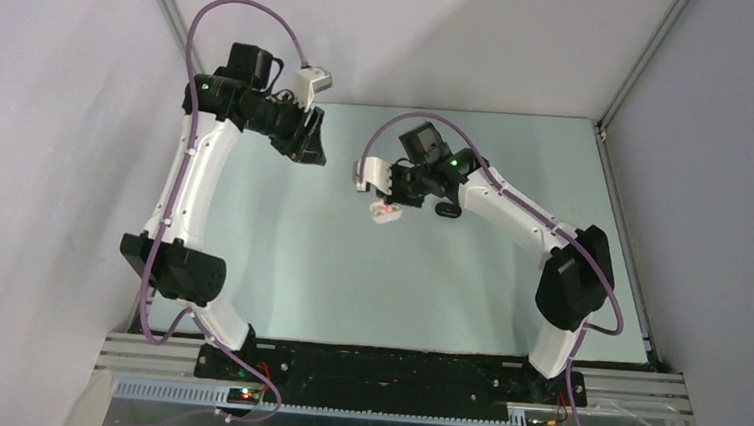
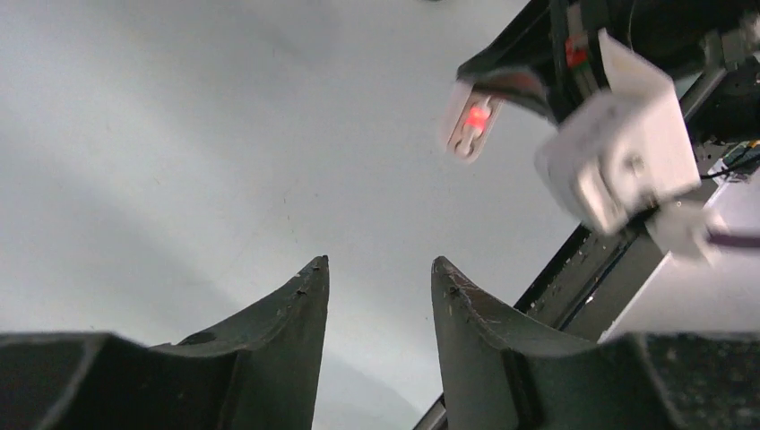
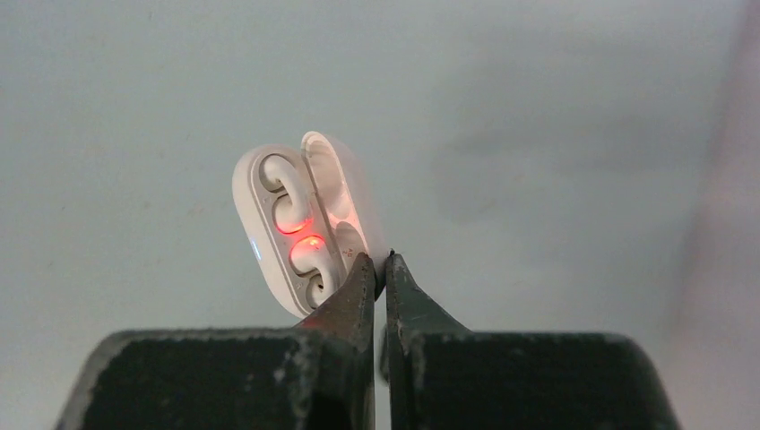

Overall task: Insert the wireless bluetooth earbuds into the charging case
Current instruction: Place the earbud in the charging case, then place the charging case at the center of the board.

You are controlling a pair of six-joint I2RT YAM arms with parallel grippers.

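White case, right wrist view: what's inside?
Two white earbuds sit in the open white case, red lights glowing between them. The right gripper covers its lower corner.

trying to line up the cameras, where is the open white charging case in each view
Top external: the white charging case is just left of centre, above the table.
Left wrist: the case is upper right of centre.
Right wrist: the case is left of centre, pinched at its edge by the right gripper.
Shared landmark: the red light glowing inside the case shows in all three views.
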